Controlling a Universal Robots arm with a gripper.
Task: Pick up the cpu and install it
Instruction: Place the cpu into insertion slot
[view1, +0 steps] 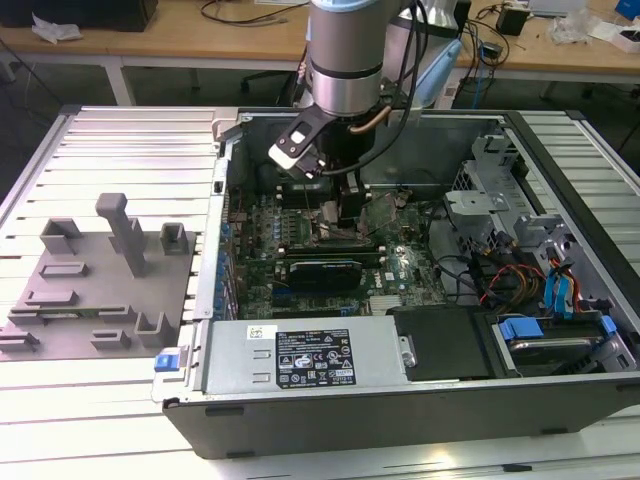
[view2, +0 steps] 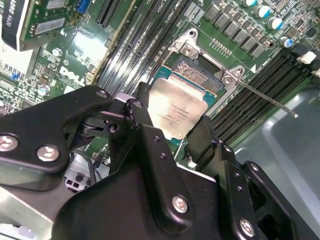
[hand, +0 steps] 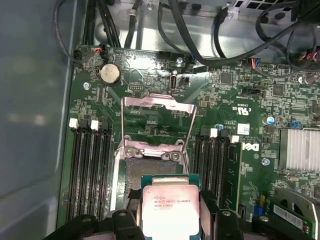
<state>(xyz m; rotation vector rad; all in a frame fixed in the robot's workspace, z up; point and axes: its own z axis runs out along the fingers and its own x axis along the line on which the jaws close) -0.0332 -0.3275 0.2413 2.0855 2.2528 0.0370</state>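
silver cpu (view2: 176, 106), green motherboard (view2: 75, 55), black claw (view2: 170, 122)

Exterior view high, wrist views close, likely steep, sharing socket (hand: 147, 165)

In the first wrist view the cpu (hand: 169, 210) is cut by the picture's edge. In the second wrist view the fingers (view2: 145, 132) of the gripper (view2: 172, 125) hide its sides

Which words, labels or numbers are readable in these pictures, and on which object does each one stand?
cpu: fine print on its lid, too small to read.
White label on the power supply: too small to read.
Motherboard markings: too small to read.
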